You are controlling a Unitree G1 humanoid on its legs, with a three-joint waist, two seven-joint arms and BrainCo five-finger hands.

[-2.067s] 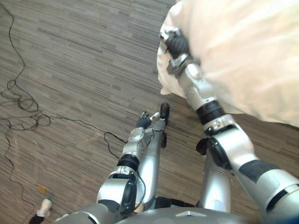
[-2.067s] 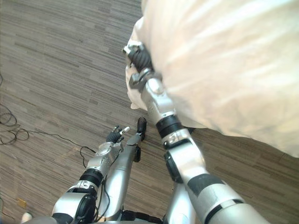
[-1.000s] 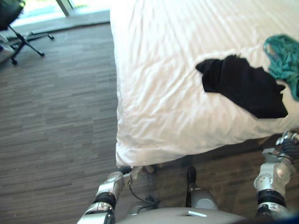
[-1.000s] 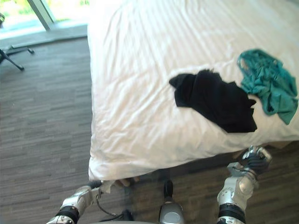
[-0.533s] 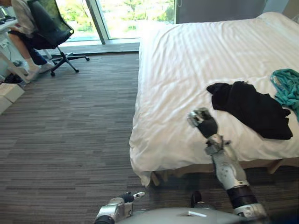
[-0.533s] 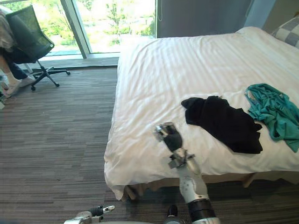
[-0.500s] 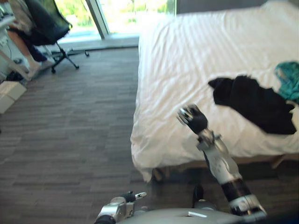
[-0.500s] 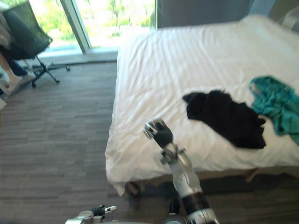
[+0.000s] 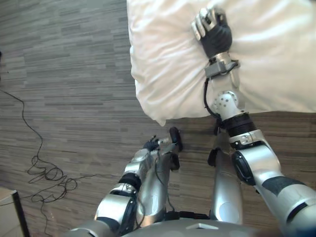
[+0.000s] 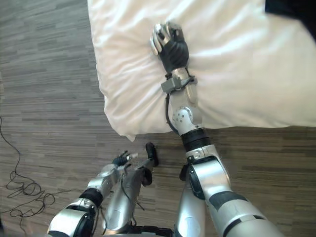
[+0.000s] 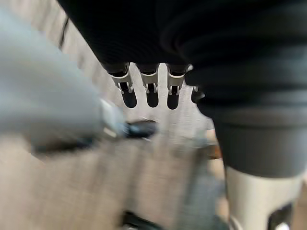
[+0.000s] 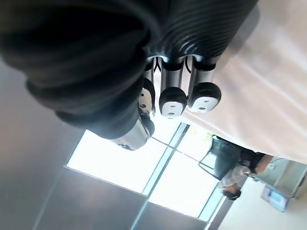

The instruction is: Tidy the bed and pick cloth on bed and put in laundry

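Observation:
The bed's white cover (image 9: 168,74) fills the upper right, its corner hanging toward the floor. My right hand (image 9: 213,30) is stretched out over the cover near that corner, its fingers (image 12: 172,100) curled with nothing in them. A black cloth (image 10: 292,7) lies on the bed, just showing at the upper right edge, well beyond the right hand. My left hand (image 9: 151,144) hangs low over the floor beside the bed's corner, its fingers (image 11: 151,93) relaxed and empty.
Grey wood-pattern floor (image 9: 64,74) spreads to the left of the bed. A pale box edge (image 9: 4,207) sits at the lower left. In the right wrist view a person sits on a chair (image 12: 230,167) by a big window (image 12: 144,163).
The camera has tipped down toward the bed's near corner. My right hand, raised before the bed earlier, now reaches over the white cover. The teal cloth has left the view.

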